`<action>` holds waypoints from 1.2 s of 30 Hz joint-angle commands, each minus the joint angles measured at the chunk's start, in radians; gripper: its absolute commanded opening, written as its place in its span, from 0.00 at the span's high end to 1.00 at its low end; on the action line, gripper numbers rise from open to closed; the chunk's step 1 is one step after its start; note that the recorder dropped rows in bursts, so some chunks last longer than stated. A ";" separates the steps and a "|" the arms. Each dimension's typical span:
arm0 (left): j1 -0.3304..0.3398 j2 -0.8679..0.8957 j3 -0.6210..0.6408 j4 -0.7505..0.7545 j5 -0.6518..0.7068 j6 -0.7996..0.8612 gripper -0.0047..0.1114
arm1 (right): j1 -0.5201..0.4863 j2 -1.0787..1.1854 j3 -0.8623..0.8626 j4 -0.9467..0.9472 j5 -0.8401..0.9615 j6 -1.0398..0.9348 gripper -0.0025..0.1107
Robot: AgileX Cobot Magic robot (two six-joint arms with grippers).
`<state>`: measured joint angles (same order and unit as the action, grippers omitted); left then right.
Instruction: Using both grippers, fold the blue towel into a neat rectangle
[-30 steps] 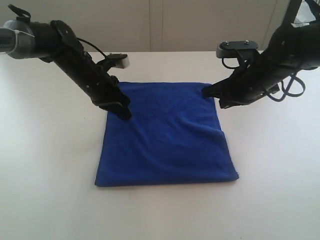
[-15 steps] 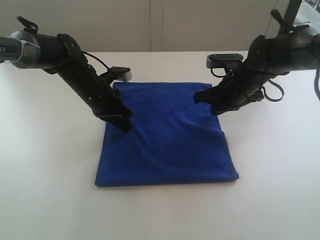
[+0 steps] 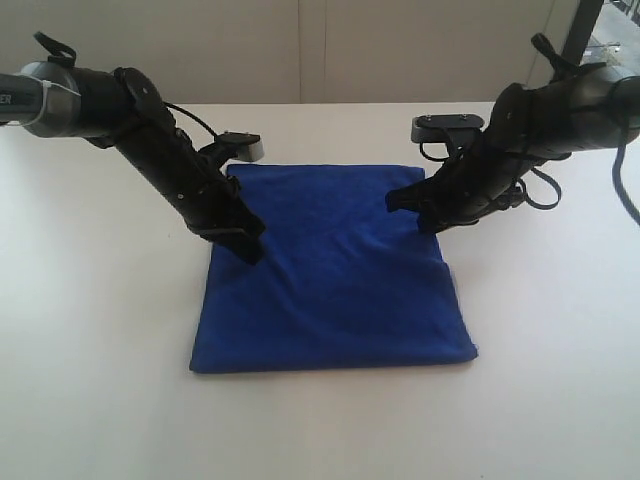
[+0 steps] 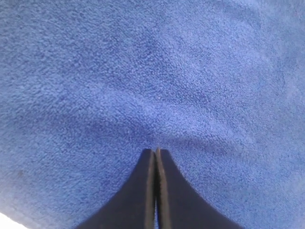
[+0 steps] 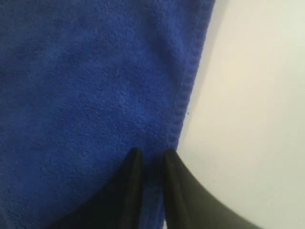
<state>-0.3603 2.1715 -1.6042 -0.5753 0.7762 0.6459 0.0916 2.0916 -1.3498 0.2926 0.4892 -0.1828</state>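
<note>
Change: your right claw [image 3: 398, 201] has moved inward over the towel's [image 3: 335, 290] far-right hem, jaws now slightly apart | left claw [image 3: 250, 248] stays closed, tip on cloth | towel flat mid-counter [image 3: 100, 400] | likely about to grip; next fold pending.

The left arm [image 3: 70, 95] and right arm [image 3: 585, 100] ran off the exterior view's edges. The blue towel [image 4: 152, 71] overran both wrist views.

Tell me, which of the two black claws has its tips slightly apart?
The right gripper: a narrow gap shows between its tips, at the hemmed edge of the blue towel. The left gripper has its tips pressed together.
</note>
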 commanded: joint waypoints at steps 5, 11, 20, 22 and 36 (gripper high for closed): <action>-0.002 -0.012 0.008 -0.003 0.003 0.000 0.96 | -0.003 0.009 -0.004 0.003 -0.002 0.005 0.95; -0.002 -0.012 0.008 -0.003 0.003 0.000 0.96 | -0.003 0.009 -0.004 -0.013 -0.019 0.005 0.98; -0.002 -0.012 0.008 -0.003 0.003 0.000 0.96 | -0.003 0.009 -0.004 -0.168 -0.022 0.003 0.98; -0.002 -0.012 0.008 -0.003 0.003 0.000 0.96 | -0.003 0.009 -0.004 -0.182 -0.023 0.003 0.98; -0.002 -0.071 0.004 -0.005 0.010 -0.021 0.96 | -0.003 -0.017 -0.004 -0.175 -0.028 0.005 0.98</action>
<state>-0.3603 2.1524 -1.6042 -0.5736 0.7658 0.6352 0.0916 2.0982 -1.3520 0.1256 0.4636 -0.1828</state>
